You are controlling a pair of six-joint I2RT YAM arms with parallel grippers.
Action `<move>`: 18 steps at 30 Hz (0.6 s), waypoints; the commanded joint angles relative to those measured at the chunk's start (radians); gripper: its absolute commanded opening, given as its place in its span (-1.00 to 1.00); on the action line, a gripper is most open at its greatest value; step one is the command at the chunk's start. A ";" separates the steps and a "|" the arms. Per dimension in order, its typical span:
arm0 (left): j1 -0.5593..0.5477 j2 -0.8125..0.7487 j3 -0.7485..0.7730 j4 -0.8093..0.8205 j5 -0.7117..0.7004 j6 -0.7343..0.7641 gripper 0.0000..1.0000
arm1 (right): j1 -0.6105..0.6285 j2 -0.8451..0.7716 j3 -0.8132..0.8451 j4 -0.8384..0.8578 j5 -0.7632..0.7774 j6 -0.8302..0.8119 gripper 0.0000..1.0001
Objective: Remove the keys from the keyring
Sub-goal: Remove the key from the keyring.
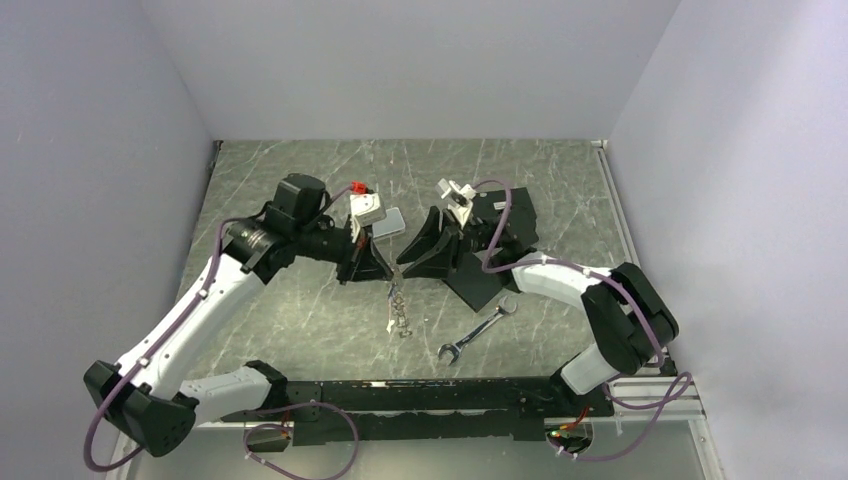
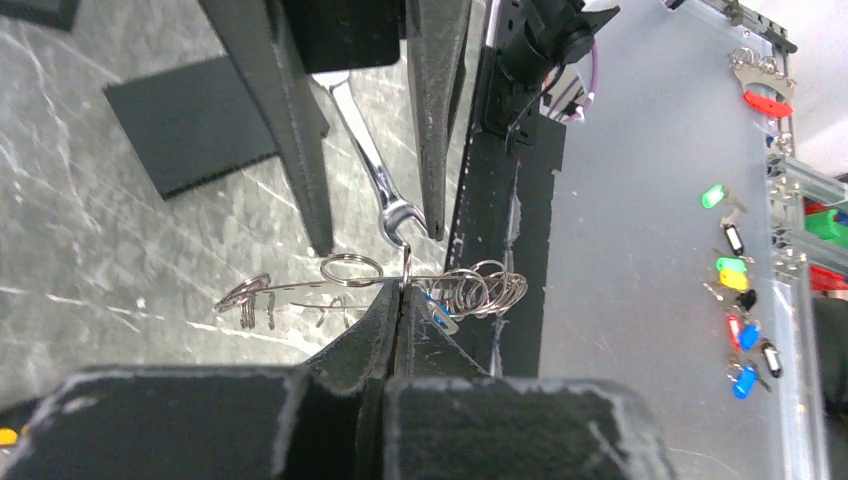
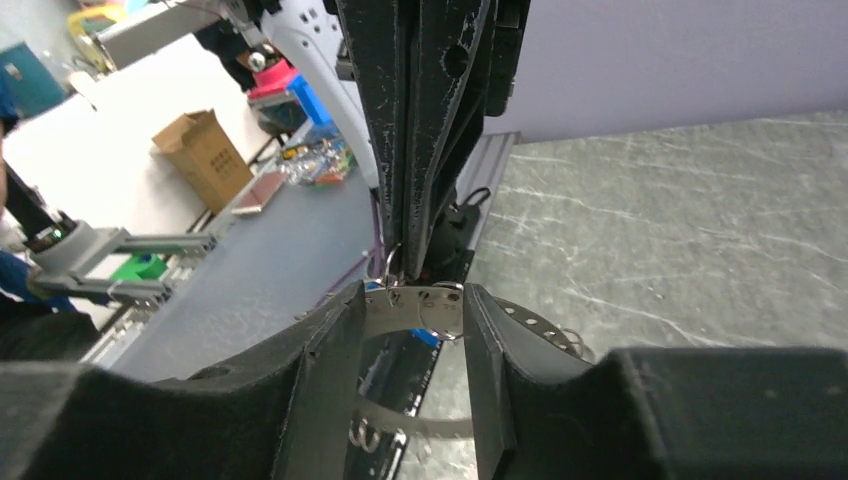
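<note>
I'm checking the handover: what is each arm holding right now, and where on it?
The left gripper pinches the keyring on its thin band, jaws shut. The right gripper straddles the same band with jaws apart, gripping nothing visible.

I run this rig remotely, and the place looks to me like a robotics lab. A plain white-walled cell (image 1: pixel 400 60) encloses a marble-patterned worktop (image 1: pixel 300 310). Aluminium framing (image 3: pixel 120 250) stands outside it, with a cardboard box (image 3: pixel 205 150) beyond. Coloured key tags (image 2: pixel 733 278) lie scattered on a pale side bench (image 2: pixel 640 250).
</note>
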 commanded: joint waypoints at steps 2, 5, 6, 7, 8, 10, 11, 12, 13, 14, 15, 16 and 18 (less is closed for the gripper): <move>0.001 0.110 0.142 -0.241 -0.060 0.002 -1.00 | -0.035 -0.064 0.127 -0.570 -0.099 -0.400 -0.06; 0.002 0.178 0.199 -0.335 -0.064 0.004 -1.00 | -0.037 -0.087 0.298 -1.252 0.008 -0.887 -0.05; 0.001 0.188 0.201 -0.335 -0.072 -0.016 -1.00 | -0.022 -0.091 0.349 -1.413 0.068 -1.030 -0.06; 0.001 0.193 0.201 -0.325 -0.076 -0.044 -1.00 | -0.014 -0.103 0.368 -1.472 0.106 -1.092 -0.07; 0.002 0.195 0.199 -0.317 -0.077 -0.065 -1.00 | -0.013 -0.116 0.358 -1.462 0.116 -1.087 -0.08; 0.003 0.196 0.191 -0.299 -0.069 -0.093 -1.00 | -0.016 -0.137 0.326 -1.437 0.124 -1.044 -0.08; 0.003 0.198 0.190 -0.293 -0.066 -0.106 -1.00 | -0.015 -0.146 0.315 -1.436 0.125 -1.043 -0.08; 0.003 0.202 0.187 -0.288 -0.066 -0.119 -1.00 | -0.015 -0.155 0.307 -1.436 0.126 -1.044 -0.09; 0.004 0.205 0.185 -0.286 -0.062 -0.123 -1.00 | -0.015 -0.162 0.301 -1.441 0.125 -1.050 -0.09; 0.004 0.208 0.184 -0.285 -0.063 -0.130 -1.00 | -0.014 -0.168 0.301 -1.454 0.120 -1.058 -0.09; 0.006 0.209 0.185 -0.283 -0.063 -0.139 -1.00 | -0.014 -0.174 0.301 -1.463 0.112 -1.063 -0.09; 0.009 0.211 0.184 -0.278 -0.059 -0.147 -1.00 | -0.013 -0.180 0.299 -1.465 0.105 -1.066 -0.11; 0.013 0.215 0.183 -0.264 -0.051 -0.168 -1.00 | -0.001 -0.186 0.300 -1.471 0.104 -1.074 -0.15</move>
